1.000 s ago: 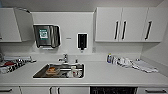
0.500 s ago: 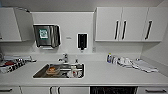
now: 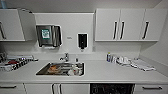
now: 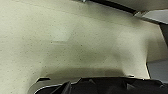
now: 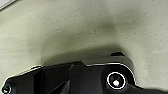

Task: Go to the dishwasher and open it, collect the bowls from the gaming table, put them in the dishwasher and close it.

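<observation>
The dishwasher (image 3: 112, 88) shows as a dark opening under the white counter (image 3: 110, 72), right of the sink, with glints of rack inside. I face the kitchen wall head-on. The gaming table and the bowls are out of view. In the left wrist view, dark parts of my arm (image 4: 100, 86) hang over pale speckled floor (image 4: 75, 37). The right wrist view has the same floor (image 5: 75, 25) beyond my dark plate (image 5: 82, 77).
A steel sink (image 3: 61, 69) with blurred dishes in it lies left of centre, a tap (image 3: 65, 57) behind it. A dish rack (image 3: 15, 63) stands at the far left. Bottles and cloths (image 3: 125, 61) lie at the right. White wall cabinets (image 3: 130, 25) hang above.
</observation>
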Tool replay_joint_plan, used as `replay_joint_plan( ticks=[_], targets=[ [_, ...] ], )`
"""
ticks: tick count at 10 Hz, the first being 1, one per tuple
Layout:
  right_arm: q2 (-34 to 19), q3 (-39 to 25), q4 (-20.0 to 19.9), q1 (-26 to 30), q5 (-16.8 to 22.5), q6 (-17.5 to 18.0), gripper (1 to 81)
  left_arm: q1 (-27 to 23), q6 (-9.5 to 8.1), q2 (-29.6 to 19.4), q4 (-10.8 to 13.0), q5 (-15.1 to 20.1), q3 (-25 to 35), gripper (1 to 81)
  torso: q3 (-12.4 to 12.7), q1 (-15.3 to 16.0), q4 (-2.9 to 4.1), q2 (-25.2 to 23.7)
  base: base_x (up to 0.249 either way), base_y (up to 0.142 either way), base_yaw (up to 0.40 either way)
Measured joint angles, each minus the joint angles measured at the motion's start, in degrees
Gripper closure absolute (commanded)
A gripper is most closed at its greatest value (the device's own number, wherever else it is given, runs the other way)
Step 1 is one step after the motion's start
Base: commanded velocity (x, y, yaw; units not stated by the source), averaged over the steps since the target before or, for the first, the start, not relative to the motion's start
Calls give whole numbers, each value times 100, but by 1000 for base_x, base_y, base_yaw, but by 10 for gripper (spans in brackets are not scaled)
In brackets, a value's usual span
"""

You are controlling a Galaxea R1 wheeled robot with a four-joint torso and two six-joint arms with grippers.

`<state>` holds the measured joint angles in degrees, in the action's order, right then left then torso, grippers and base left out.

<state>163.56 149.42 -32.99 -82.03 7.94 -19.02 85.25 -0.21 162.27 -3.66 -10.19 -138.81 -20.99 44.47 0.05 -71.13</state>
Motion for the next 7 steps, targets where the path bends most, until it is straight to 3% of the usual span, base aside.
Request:
replay_joint_plan(
  ticks=[7],
  targets=[
    [240,207,61,26,-4,-7,10,-7,-1,13,0,-4,-2,10,0,-5,0,0,-13,0,0]
  ],
)
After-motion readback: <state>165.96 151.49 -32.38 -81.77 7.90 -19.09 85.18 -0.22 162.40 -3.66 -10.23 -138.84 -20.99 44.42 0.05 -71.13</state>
